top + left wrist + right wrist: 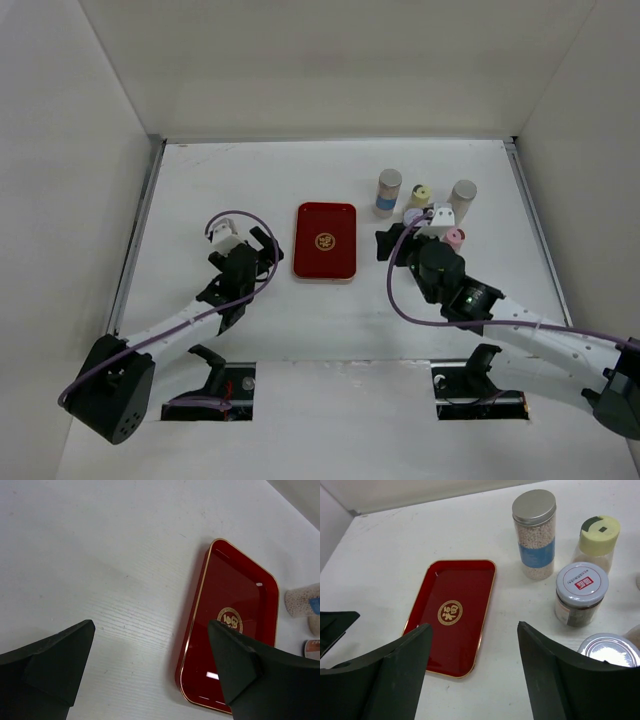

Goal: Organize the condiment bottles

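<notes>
Six condiment bottles stand in a cluster right of the red tray (325,242): a grey-capped bottle (389,190), a yellow-capped one (421,194), a second grey-capped one (462,195), a silver-lidded one, a pale-lidded jar (413,215) and a pink-capped one (454,240). My right gripper (386,245) is open and empty, between the tray and the cluster. In the right wrist view it (475,650) hovers over bare table, with the grey-capped bottle (535,535), the yellow-capped bottle (598,540) and the jar (581,592) ahead to the right. My left gripper (267,250) is open and empty, left of the tray (235,625).
A silver lid (610,650) shows at the lower right of the right wrist view. White walls enclose the table on the left, back and right. The speckled side of a bottle (302,600) shows at the right edge of the left wrist view.
</notes>
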Robot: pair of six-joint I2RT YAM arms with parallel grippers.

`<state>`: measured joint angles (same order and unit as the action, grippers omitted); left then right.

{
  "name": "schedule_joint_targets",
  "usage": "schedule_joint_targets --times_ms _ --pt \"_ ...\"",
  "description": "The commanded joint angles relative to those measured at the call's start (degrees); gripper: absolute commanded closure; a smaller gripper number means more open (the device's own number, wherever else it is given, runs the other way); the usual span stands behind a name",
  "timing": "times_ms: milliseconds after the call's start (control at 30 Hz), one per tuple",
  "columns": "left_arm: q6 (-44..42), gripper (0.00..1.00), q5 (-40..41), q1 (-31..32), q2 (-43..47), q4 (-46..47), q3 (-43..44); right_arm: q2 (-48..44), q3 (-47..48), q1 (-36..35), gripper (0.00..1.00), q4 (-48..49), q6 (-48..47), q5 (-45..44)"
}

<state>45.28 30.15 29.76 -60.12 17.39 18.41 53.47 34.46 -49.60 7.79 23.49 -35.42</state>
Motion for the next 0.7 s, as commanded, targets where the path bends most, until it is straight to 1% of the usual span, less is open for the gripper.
schedule_joint_targets --times_ms 0,33,67,100,233,267,300,333,367,400,500,533,600,667 --pt "0.34 0.00 0.08 -0.18 0.70 1.16 1.63 0.05 3.33 2.00 0.23 0.65 -1.51 -1.23" --pt "0.43 0.00 0.43 -0.10 0.88 1.42 1.54 0.23 3.68 2.97 0.24 0.56 -1.60 -0.97" --pt "0.43 0.00 0.61 -0.01 0.97 2.12 1.28 0.49 4.21 4.02 0.26 0.30 -1.60 -0.62" --pt "0.43 0.00 0.70 -0.01 0.79 3.17 0.84 1.01 4.82 4.90 0.35 0.03 -1.60 0.17" --pt "0.16 0.00 0.52 -0.54 2.01 4.15 -0.57 4.35 7.98 10.26 0.82 -1.90 -1.43 3.95" --pt "0.16 0.00 0.70 -0.71 2.63 4.58 -1.01 5.58 9.21 12.02 0.88 -2.51 -1.16 4.74" --pt "0.16 0.00 0.78 -0.80 3.07 4.85 -1.27 6.81 10.79 13.69 0.88 -3.74 -0.81 5.35" --pt "0.08 0.00 1.13 -0.80 3.25 5.11 -1.54 8.13 12.46 15.01 0.86 -4.97 -0.81 5.88" --pt "0.07 0.00 1.40 -0.89 3.25 5.29 -1.80 9.79 14.22 16.41 0.81 -5.94 -1.24 6.24" --pt "-0.01 0.00 1.40 -1.15 3.43 5.20 -1.98 11.55 15.97 18.08 0.71 -6.82 -1.68 6.59" --pt "-0.01 0.00 1.14 -2.47 5.00 5.37 -3.03 17.43 20.72 21.69 0.33 -7.09 -5.02 7.82" --pt "-0.01 0.00 1.40 -2.64 5.27 5.64 -3.21 19.54 22.48 22.74 0.23 -7.35 -5.81 8.26" --pt "-0.19 0.00 1.58 -2.12 4.14 6.51 -3.30 23.41 25.82 23.98 0.11 -7.53 -7.57 9.13" --pt "-0.36 0.00 0.70 -2.12 2.12 7.13 -2.95 27.37 29.42 24.42 0.04 -7.61 -9.06 11.06"
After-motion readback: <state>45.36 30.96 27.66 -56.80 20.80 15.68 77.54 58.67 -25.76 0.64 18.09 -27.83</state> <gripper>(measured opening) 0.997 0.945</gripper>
